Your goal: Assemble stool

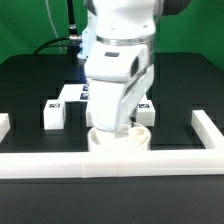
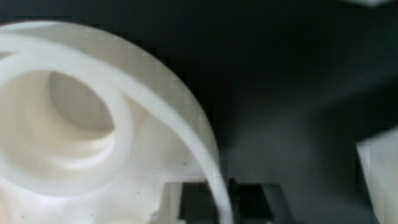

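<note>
A big black table (image 1: 30, 80) is seen under everything. A white robot arm (image 1: 120, 50) is held straight down over the middle of the table, and the jaws at its low end are hidden by it in the exterior view.

A long white rail (image 1: 60, 165) is laid across the table just in front of the jaws. Two short rail ends are seen well apart from the jaws, one at the exterior view's left (image 1: 4, 124) and one at the exterior view's right (image 1: 206, 126).

The round white seat (image 1: 122, 143) of the stool is found right below the jaws, close to the long rail. In the wrist view the seat (image 2: 89, 110) is shown very near, with a deep round hollow in it. Its thin curved rim is seen running down between the two dark jaws. The jaws are pressed together on that rim, so the seat is pinched by them.

A blocky white leg (image 1: 53, 114) with a black-and-white tag is set near the jaws, toward the exterior view's left. A second leg (image 1: 146, 108) is set just beside the arm, toward the exterior view's right. A white tagged piece (image 1: 72, 93) is seen behind the jaws, partly hidden by the arm, and what it is cannot be told.
</note>
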Tool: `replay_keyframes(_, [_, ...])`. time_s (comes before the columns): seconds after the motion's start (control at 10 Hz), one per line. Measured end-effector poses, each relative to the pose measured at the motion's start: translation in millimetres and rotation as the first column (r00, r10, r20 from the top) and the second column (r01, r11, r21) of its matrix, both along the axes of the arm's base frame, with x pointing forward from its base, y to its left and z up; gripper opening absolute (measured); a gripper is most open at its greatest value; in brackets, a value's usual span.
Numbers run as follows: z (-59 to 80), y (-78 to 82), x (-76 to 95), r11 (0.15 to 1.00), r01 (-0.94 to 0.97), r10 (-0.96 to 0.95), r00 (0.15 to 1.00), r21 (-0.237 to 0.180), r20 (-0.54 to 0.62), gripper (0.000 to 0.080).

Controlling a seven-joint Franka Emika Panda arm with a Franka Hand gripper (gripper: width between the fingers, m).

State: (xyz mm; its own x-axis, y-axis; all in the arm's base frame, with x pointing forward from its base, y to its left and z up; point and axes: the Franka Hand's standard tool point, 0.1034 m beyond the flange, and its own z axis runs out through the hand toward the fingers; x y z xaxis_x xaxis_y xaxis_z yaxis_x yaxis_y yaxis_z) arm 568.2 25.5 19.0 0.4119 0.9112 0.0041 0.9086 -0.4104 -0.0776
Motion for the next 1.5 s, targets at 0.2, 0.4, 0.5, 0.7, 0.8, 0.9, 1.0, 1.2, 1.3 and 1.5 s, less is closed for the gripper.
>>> replay_keyframes(0.2, [0.2,29.6,2.7,1.0,-0.01,0.01,1.0,0.008,-0.019,0.0032])
replay_keyframes(0.4, [0.4,56.4,4.5,0.999,0.03,-0.03,0.999,0.013,-0.017,0.0032])
replay_keyframes(0.5, [0.2,67.0,4.7,0.999,0.039,-0.039,0.999,0.013,-0.015,0.0032])
replay_keyframes(0.7, [-2.9,80.5,5.5,0.998,0.056,-0.056,0.998,0.016,-0.006,0.0032])
replay_keyframes(0.8, [-2.1,84.4,6.2,0.998,0.067,-0.067,0.998,0.016,-0.003,0.0032])
replay_keyframes(0.9, [-1.8,85.1,6.3,0.997,0.074,-0.074,0.997,0.015,-0.003,0.0032])
replay_keyframes(1.0, [-2.4,84.1,6.1,0.997,0.075,-0.075,0.997,0.015,-0.004,0.0032])
replay_keyframes(1.2, [-2.6,83.8,6.0,0.997,0.076,-0.076,0.997,0.015,-0.005,0.0307])
replay_keyframes(1.3, [-1.0,83.7,6.2,0.997,0.081,-0.081,0.997,0.014,-0.005,0.0307])
replay_keyframes(1.5, [14.6,82.9,9.8,0.994,0.106,-0.106,0.994,0.012,0.013,0.0596])
